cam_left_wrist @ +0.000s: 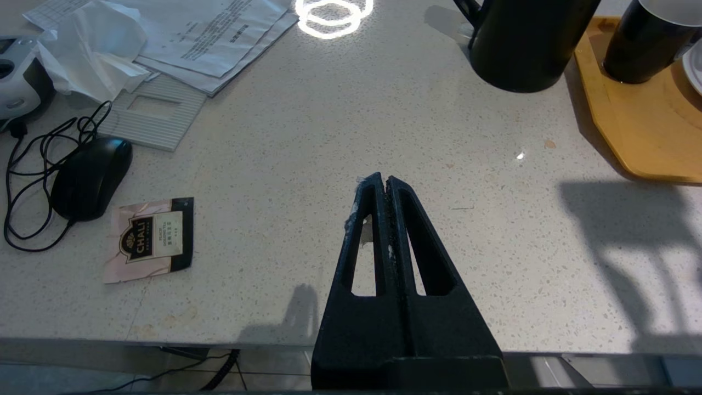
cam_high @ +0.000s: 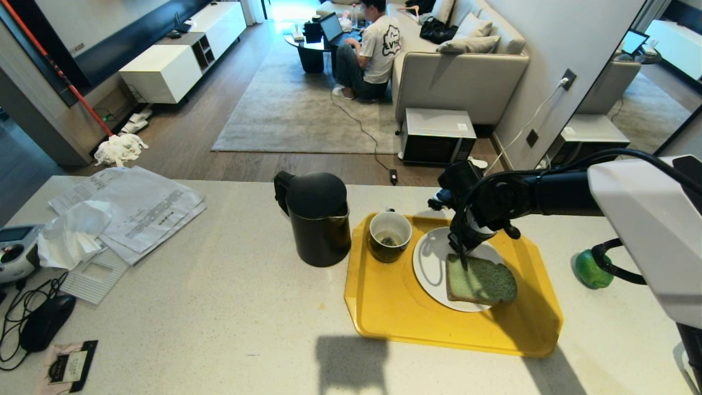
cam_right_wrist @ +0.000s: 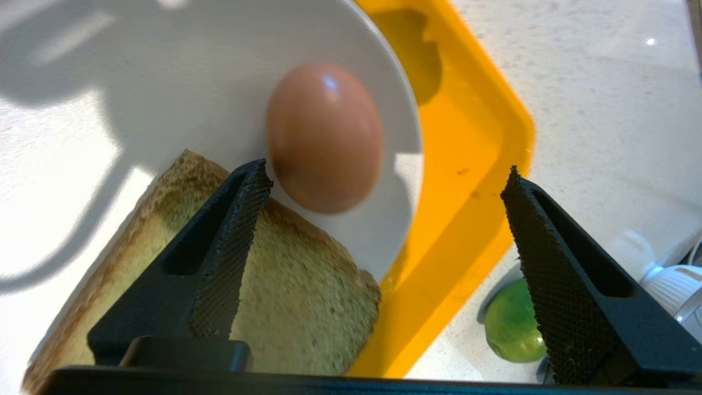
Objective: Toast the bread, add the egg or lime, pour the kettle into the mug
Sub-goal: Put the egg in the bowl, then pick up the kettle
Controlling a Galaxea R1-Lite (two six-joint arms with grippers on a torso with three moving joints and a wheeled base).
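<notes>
Gaping wide (empty), right gripper (cam_right_wrist: 384,219) over egg (cam_right_wrist: 324,136).

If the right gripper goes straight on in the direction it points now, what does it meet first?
Probably the brown egg on the white plate; the open right gripper points down at it, beside the bread. Depth is uncertain.

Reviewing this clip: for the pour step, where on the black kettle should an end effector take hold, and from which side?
Grip the loop handle, coming from the kettle's left rear, away from the tray. The handle juts out opposite the mug, so that side looks unobstructed, and the body seems too broad for the fingers. The shut left end effector is nearer that side.
</notes>
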